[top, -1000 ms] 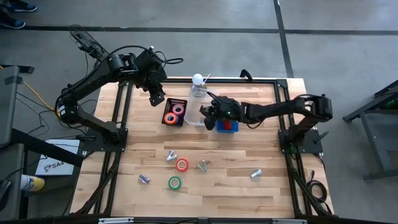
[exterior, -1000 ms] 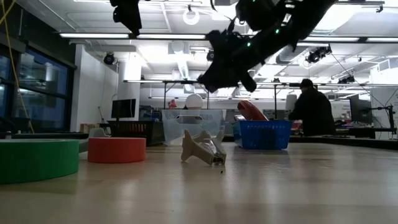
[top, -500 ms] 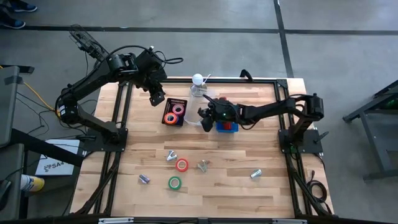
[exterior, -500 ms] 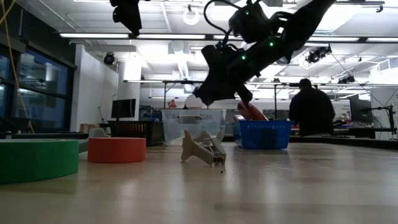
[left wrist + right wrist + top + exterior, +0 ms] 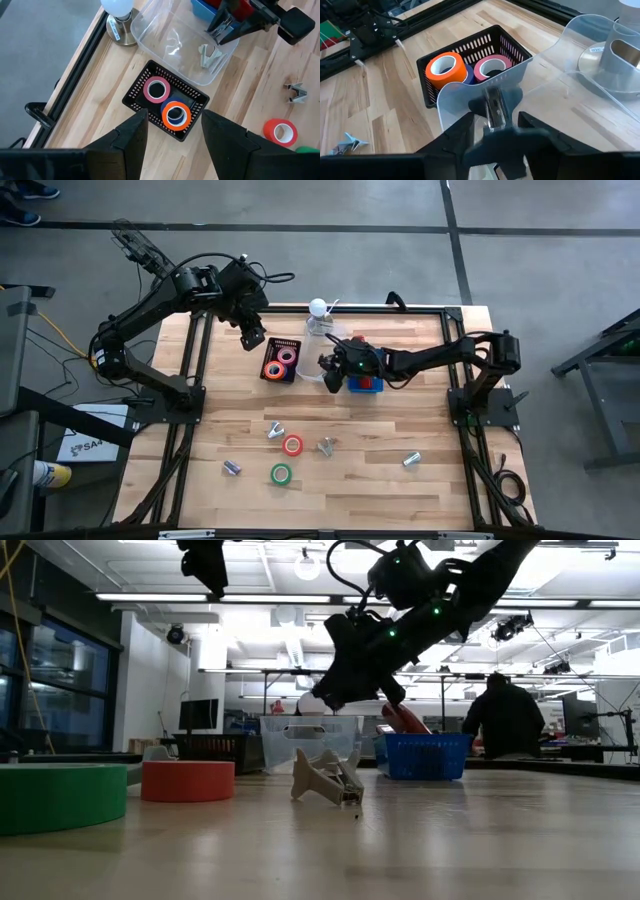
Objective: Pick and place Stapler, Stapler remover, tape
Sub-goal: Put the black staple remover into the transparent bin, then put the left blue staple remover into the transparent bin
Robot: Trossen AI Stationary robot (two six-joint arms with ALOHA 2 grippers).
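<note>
The red stapler [image 5: 367,381] lies in the blue tray [image 5: 357,389] and sticks up out of it in the low view [image 5: 405,718]. My right gripper [image 5: 327,370] has a staple remover between its fingers over the clear container [image 5: 313,376], and another lies on that container's floor. My left gripper [image 5: 251,336] waits open above the far side of the black basket [image 5: 281,360], which holds pink [image 5: 156,90] and orange [image 5: 175,114] tape rolls. A red-orange roll [image 5: 292,445] and a green roll [image 5: 281,474] lie flat on the table.
Several more staple removers lie on the near half of the table [image 5: 275,431] [image 5: 326,446] [image 5: 232,467] [image 5: 411,459]. A white light bulb on a metal base [image 5: 318,316] stands at the far edge beside the clear container. A person [image 5: 505,720] stands in the room behind.
My right gripper moved a little toward the table's left and came down over the clear container, then held still for the last half second. The left arm kept still.
</note>
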